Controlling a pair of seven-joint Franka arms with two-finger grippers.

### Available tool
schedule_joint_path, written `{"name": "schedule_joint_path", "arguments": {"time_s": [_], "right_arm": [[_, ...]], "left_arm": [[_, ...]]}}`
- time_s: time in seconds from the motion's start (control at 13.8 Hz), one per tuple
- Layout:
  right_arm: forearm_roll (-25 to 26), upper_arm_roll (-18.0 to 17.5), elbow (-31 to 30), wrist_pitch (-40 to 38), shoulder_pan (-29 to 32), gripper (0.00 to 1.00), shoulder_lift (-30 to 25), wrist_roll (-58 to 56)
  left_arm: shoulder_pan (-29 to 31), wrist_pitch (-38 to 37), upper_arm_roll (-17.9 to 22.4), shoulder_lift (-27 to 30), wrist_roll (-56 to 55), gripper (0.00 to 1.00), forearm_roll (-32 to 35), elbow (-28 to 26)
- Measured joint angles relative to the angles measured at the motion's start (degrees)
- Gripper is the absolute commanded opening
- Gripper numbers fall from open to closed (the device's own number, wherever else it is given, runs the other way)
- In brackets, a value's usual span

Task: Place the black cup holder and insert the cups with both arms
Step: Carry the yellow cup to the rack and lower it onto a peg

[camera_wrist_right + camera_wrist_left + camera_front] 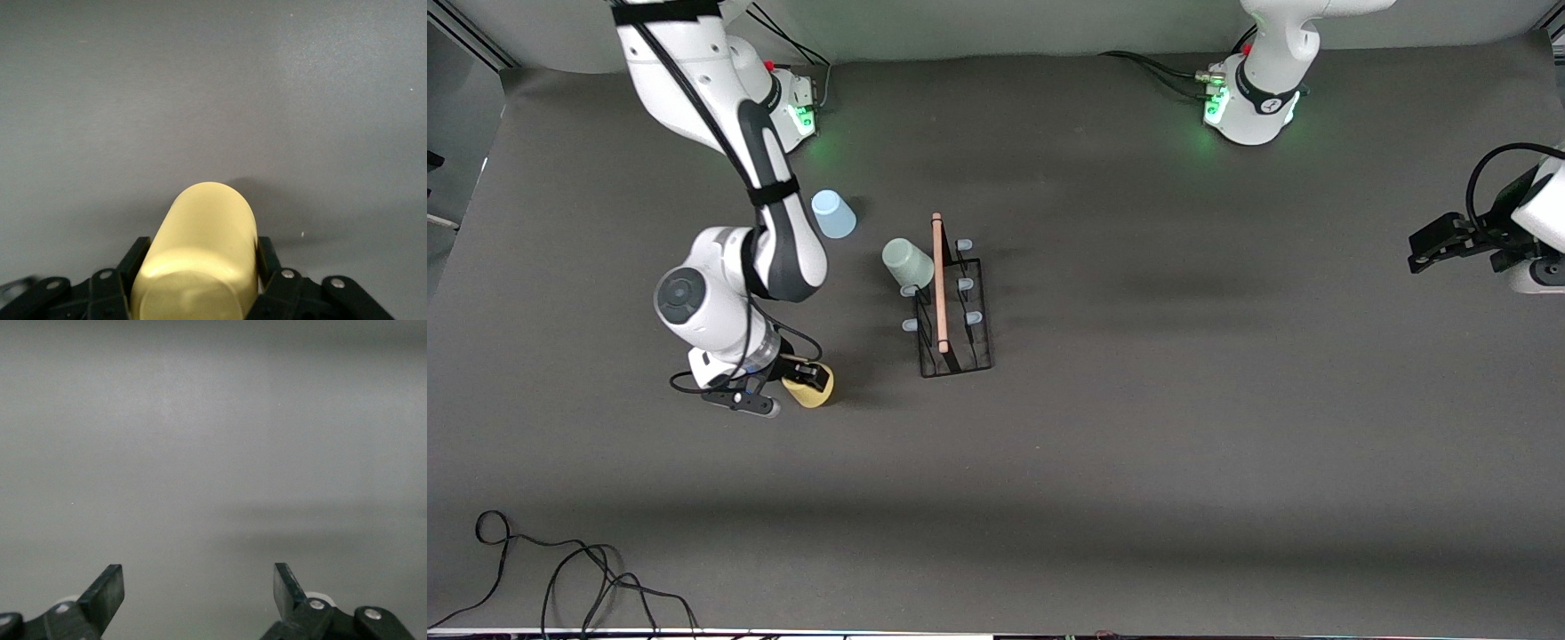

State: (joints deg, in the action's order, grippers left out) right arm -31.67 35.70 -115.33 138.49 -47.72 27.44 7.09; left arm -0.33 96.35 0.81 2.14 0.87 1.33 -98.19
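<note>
The black cup holder (957,320) stands mid-table, its wooden rod handle (939,280) on top. The grey-green cup (907,261) sits tilted on a peg on the side toward the right arm's end. The light blue cup (833,214) stands upside down on the table, farther from the front camera. My right gripper (807,377) is shut on the yellow cup (811,388), low at the table, nearer the camera than the rack; the cup (203,247) lies between both fingers (137,252). My left gripper (1433,245) waits open and empty at the left arm's end, and its wrist view (199,579) shows only bare mat.
The right arm's elbow (694,302) hangs over the table between the blue cup and the yellow cup. Loose black cables (560,578) lie at the table's front corner at the right arm's end. Grey mat (1183,427) covers the table.
</note>
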Motion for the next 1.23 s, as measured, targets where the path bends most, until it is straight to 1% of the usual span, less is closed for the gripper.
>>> {"name": "schedule_joint_path", "arguments": {"time_s": [0.14,0.22,0.29,0.43,0.58,0.72,0.87,1.08,1.23], "right_arm": [[0.22,2.20,1.69,-7.37,-0.02,0.00,-4.88,0.00],[1.05,3.16,2.39,-10.39,0.00,0.00,-7.54,0.21],[3.05,3.73,2.78,-12.74,0.04,0.00,-10.31,1.55],[6.57,3.63,3.02,-15.75,-0.55,0.00,-15.03,7.07],[7.54,3.49,3.20,-16.62,-4.10,0.00,-17.27,14.38],[8.06,3.19,4.20,-16.59,-8.78,0.00,-16.97,22.56],[8.19,2.95,5.58,-16.39,-11.97,0.00,-15.34,28.07],[8.20,2.92,6.76,-15.00,-14.54,0.00,-11.87,32.60],[8.20,2.87,6.91,-12.48,-15.95,0.00,-9.36,34.50]], "left_arm": [[0.00,0.00,-0.01,0.02,0.00,1.00,0.00,0.19],[0.00,-0.02,-0.01,0.02,0.00,1.00,0.00,0.26],[-0.01,-0.04,-0.01,0.02,0.00,1.00,0.00,0.31],[0.00,-0.06,-0.01,0.02,0.00,1.00,0.00,0.35],[-0.01,-0.07,-0.01,0.02,0.00,1.00,0.00,0.36],[-0.01,-0.07,-0.01,0.02,0.00,1.00,0.00,0.36],[0.00,-0.07,-0.01,0.00,0.00,1.00,0.00,0.37],[0.00,-0.07,-0.01,-0.01,0.00,1.00,0.00,0.37],[0.00,-0.09,-0.01,-0.02,0.00,1.00,0.00,0.36]]}}
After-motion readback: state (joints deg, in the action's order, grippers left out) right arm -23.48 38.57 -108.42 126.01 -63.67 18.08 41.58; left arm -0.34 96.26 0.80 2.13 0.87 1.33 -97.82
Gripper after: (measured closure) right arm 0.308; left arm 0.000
